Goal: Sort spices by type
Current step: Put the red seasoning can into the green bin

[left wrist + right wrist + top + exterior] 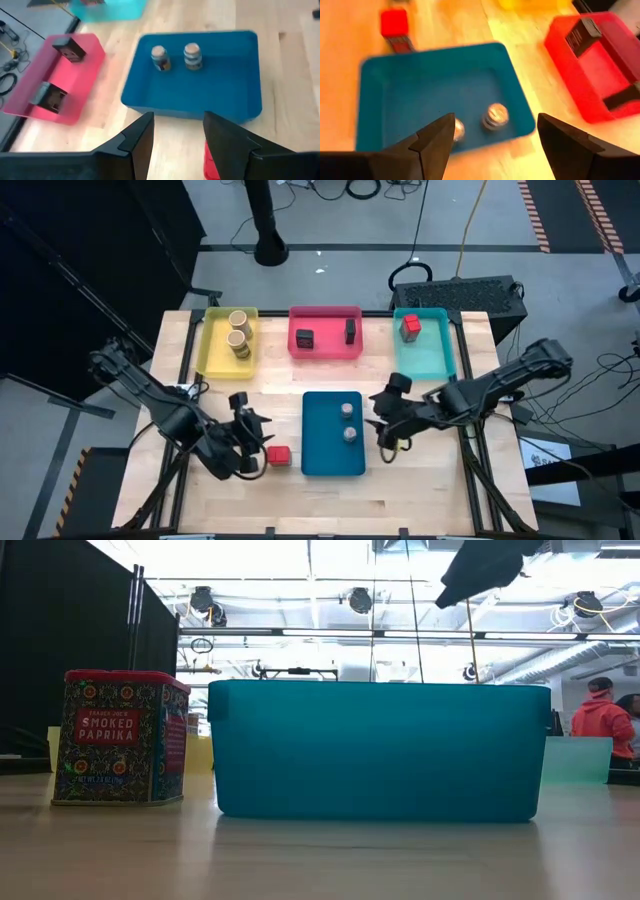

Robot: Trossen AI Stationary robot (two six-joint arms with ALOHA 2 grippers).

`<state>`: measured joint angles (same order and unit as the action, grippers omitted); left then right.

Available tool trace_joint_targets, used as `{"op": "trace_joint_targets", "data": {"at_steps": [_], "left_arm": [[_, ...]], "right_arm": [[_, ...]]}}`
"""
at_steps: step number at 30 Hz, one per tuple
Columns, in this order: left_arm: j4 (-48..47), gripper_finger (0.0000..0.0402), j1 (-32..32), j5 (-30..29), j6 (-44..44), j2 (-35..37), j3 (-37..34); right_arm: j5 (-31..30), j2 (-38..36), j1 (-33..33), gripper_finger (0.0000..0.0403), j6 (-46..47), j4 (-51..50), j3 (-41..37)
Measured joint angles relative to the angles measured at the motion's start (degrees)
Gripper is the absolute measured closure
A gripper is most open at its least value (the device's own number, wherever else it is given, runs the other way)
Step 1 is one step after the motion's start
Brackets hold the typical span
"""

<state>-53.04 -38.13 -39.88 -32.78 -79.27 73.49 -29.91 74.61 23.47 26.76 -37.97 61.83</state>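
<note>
Red paprika tin (pixel 278 455) upright, long axis vertical, on wooden desk (pixel 420 490) left of blue tray (pixel 318 460). Left end effector (pixel 250 442) beside it, released, empty. Right end effector (pixel 385 420) released, right of tray. Person in red top (pixel 602 722) in far room.

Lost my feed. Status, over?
Left gripper open beside red box on the table. Right gripper open, empty, by blue tray. Nothing in the way.
</note>
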Motion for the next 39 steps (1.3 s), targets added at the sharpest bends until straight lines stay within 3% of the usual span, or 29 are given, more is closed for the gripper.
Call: {"op": "trace_joint_targets", "data": {"at_steps": [5,10,18,25,34,39], "left_arm": [[0.1,0.0211,0.2,4.9,-4.5,-5.5,0.0],[0.1,0.0162,1.4,10.1,-7.5,-10.7,0.0],[0.1,0.0089,2.0,11.3,-0.2,-17.3,0.0],[1.5,0.0084,2.1,12.8,-1.0,-15.3,-1.9],[17.9,0.0084,3.2,15.2,-0.8,-7.9,-15.4],[22.7,0.0084,3.7,17.1,0.4,-6.8,-18.5]], "right_arm": [[-0.1,-3.2,0.7,0.0135,-1.9,10.7,-6.6],[-0.1,-3.3,0.6,0.0135,-3.5,12.8,-7.4],[0.2,-3.3,0.6,0.0135,-3.4,13.5,-7.4],[0.2,-3.3,0.6,0.0135,-2.5,13.4,-7.4],[0.1,-3.3,0.6,0.0135,-2.2,13.4,-7.4],[-0.3,-3.2,0.1,0.0135,-2.3,13.6,-7.4]]}}
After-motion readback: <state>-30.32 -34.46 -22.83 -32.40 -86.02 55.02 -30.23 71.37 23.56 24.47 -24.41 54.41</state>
